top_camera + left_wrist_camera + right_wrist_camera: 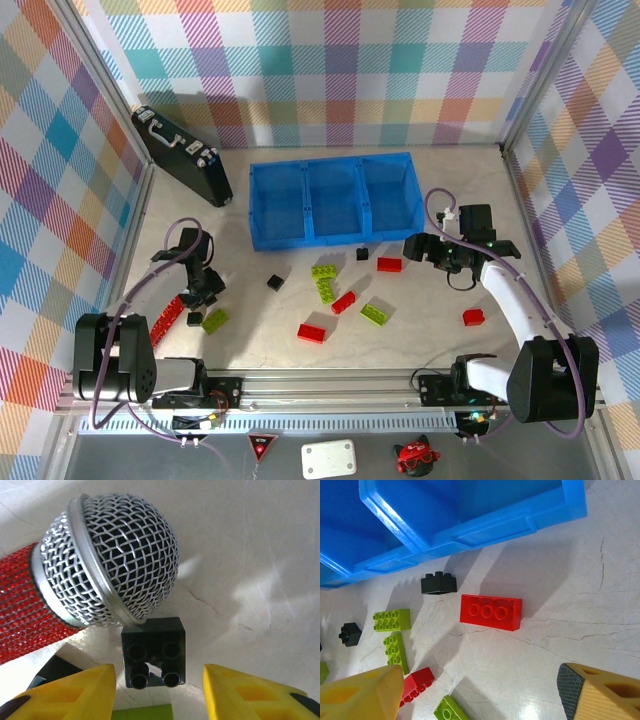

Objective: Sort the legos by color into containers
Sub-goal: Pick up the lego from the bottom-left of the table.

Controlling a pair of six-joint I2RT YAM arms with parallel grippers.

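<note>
**Left end effector poised around a black brick; bin not yet loaded**

Two yellow fingers (70, 692) of the left end effector (158, 677) stand either side of a small black brick (153, 652) lying on the table (420, 335). A sliver of table shows on each side of the brick, so the jaws are narrow but not touching it, and nothing is held. The mesh head of a microphone (112, 555) with a red glitter handle rests against the brick's far edge. A lime brick (142, 714) lies just at its near edge.

The right end effector (480, 677) hangs wide and bare over a red brick (491, 612), just in front of the blue bin (485, 527). A second black brick (438, 583) sits beside the bin's wall.

From above, the bin's three compartments look unfilled. The legos, red, lime and black, lie scattered on the table between the bin and the arm bases, and one lone red brick (473, 317) lies apart on the right.

The step in hand looks like a first pick, the grasp on the black brick at the left. The next move calls for pinching its two side faces squarely. A straight lift should follow, so the microphone head is not dragged along. The brick then has to travel well across to the compartment chosen for black. The right arm seems placed to drop onto the red brick and carry it the short way into the bin.
</note>
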